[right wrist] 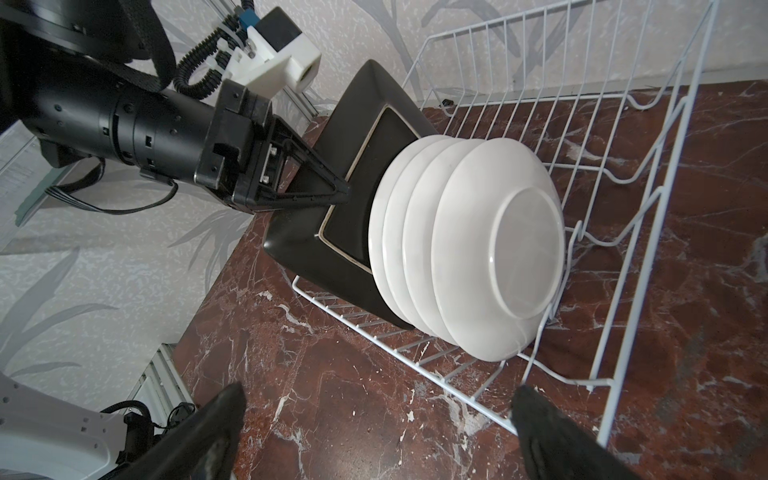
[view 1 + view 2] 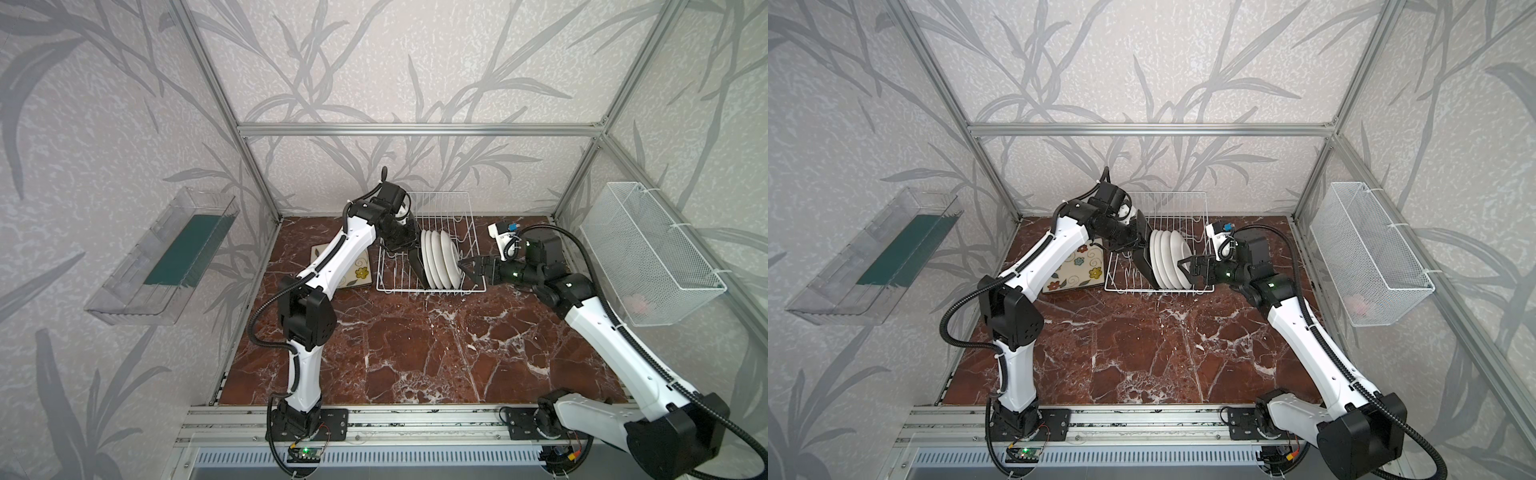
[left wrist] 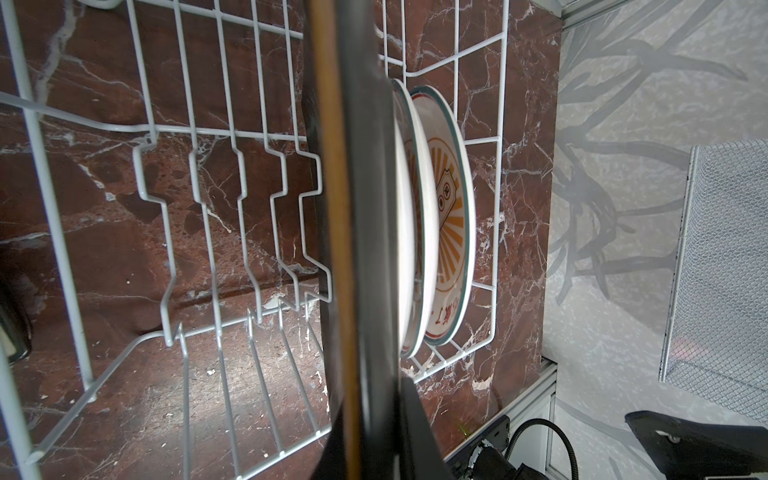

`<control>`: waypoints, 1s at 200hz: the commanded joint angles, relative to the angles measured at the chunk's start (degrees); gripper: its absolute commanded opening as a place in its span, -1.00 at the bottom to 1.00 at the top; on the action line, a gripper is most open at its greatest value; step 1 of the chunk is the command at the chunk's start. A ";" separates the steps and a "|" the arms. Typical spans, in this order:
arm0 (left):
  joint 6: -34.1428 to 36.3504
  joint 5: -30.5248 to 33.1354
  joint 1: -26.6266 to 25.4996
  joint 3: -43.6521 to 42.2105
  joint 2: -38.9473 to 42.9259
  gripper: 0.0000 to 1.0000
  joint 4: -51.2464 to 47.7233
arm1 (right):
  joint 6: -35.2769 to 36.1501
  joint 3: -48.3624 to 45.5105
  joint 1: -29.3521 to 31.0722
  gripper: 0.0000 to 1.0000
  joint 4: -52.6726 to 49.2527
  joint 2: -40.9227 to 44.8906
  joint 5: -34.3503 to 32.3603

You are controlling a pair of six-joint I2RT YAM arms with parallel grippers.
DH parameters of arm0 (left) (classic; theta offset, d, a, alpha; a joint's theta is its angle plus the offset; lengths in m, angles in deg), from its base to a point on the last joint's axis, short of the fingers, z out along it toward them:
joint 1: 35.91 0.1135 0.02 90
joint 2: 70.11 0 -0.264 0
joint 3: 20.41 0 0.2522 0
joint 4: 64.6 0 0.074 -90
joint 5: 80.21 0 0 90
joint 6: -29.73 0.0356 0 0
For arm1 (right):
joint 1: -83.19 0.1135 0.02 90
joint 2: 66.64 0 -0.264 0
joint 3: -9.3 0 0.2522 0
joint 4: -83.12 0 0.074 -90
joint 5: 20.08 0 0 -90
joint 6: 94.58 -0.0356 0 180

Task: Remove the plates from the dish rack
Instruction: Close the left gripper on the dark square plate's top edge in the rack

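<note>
Plates: four round white plates (image 1: 478,249) upright in dish rack (image 2: 432,289) on your worktop (image 2: 415,353). Your left end effector (image 1: 345,193), arm bent over, grips the black square plate (image 1: 307,249) beside them. Your right end effector (image 2: 466,271) hovers level, fully spread.

Pale grey wallpaper (image 2: 374,62) printed with darker grey leafy stems covers the back and side walls, framed by bare aluminium struts (image 2: 415,129) that meet at the rear corners. The counter (image 2: 415,353) is glossy red-brown marble with white veins, evenly lit, and an aluminium rail (image 2: 415,417) runs along its near edge above a slotted vent grille (image 2: 415,457). A clear plastic tray (image 2: 133,315) (a dark green strip lies in it) hangs on the left wall, and a white mesh basket (image 2: 665,282) hangs on the right wall.
</note>
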State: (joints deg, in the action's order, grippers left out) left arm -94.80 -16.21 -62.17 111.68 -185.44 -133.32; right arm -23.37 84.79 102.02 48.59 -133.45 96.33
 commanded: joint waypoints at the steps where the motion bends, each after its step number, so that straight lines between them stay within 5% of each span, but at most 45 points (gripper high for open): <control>1: 1.02 0.64 -0.11 4.04 6.26 -1.00 1.43 | -0.37 -0.13 0.24 0.98 1.38 0.98 0.04; 200: 3.27 5.65 0.65 8.67 8.93 -1.00 -1.42 | -1.04 0.04 0.24 0.98 1.54 1.06 0.13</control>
State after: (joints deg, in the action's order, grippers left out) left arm -92.83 -10.68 -61.58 116.20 -181.61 -138.21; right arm -24.27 84.79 102.02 48.61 -133.45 96.33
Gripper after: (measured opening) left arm 0.127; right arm 0.992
